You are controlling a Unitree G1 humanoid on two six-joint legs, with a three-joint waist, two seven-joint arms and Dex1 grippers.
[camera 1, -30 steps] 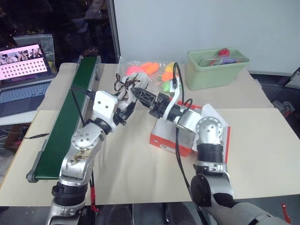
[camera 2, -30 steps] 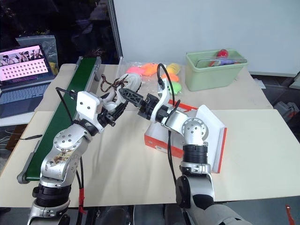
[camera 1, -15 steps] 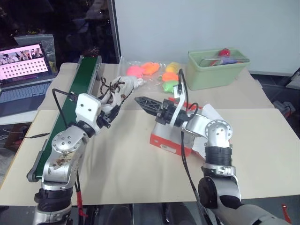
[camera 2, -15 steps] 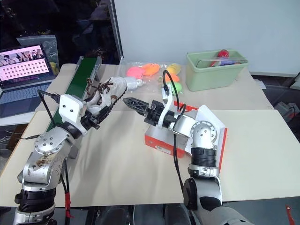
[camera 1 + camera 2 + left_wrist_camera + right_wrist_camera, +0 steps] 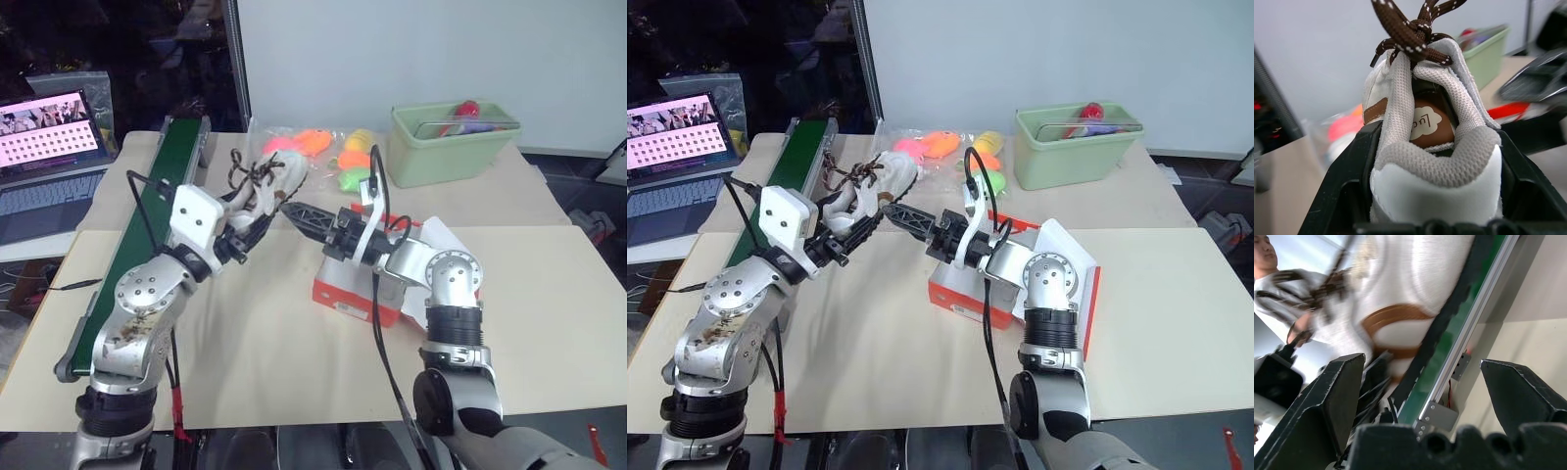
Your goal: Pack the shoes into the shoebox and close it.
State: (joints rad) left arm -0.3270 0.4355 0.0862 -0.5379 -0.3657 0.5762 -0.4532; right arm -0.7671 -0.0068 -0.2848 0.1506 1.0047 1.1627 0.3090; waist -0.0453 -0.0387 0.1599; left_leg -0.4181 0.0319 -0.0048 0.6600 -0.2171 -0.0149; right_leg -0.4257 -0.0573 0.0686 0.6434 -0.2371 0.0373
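A white shoe (image 5: pixel 271 180) with dark brown laces hangs in the air over the table's left half, heel end clamped in my left gripper (image 5: pixel 257 217), which is shut on it. In the left wrist view the shoe (image 5: pixel 1432 161) sits between the two black fingers (image 5: pixel 1344 188). My right gripper (image 5: pixel 291 209) is open and empty, pointing left with its tips just below and beside the shoe. From the right wrist view the shoe (image 5: pixel 1415 289) looms above the spread fingers (image 5: pixel 1327 401). The red shoebox (image 5: pixel 345 294) lies under my right forearm, its white-lined lid (image 5: pixel 449 238) open to the right.
A long green conveyor belt (image 5: pixel 147 235) runs along the table's left side, with a laptop (image 5: pixel 49 147) beyond it. A clear bag of bright soft toys (image 5: pixel 318 149) and a pale green bin (image 5: pixel 451 145) stand at the back.
The left gripper swung out to the left with the shoe, then came back right, close to the right gripper's tips. The right gripper stayed open and almost still.
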